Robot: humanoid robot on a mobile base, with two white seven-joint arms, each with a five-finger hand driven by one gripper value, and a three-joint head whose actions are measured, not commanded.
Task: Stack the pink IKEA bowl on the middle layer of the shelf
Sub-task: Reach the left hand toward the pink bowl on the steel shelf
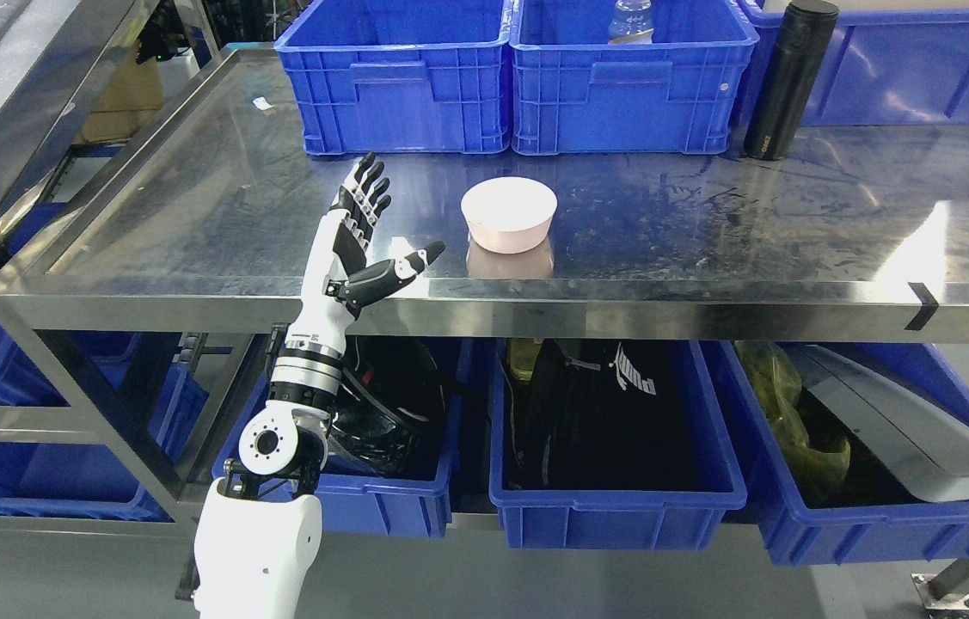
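The left arm (265, 524) enters at 7 o'clock and rises in front of the shelf (622, 297) edge. The left hand (364, 236) stands over the steel surface with fingers (368, 185) extended and thumb spread toward 3 o'clock; it holds nothing. The pink bowl (508, 215) rests upright on the shelf, near the hand at its 3 o'clock, apart from it. Judged from this, the bowl is already set down and only withdrawal remains. Beyond, at 12 o'clock, stand blue bins (514, 77) and, at 1 o'clock, a black flask (789, 77). Whether one bowl or a nested stack sits there cannot be determined. The right arm is out of view. Contents of the lower bins (613, 447) are dark and indistinct.
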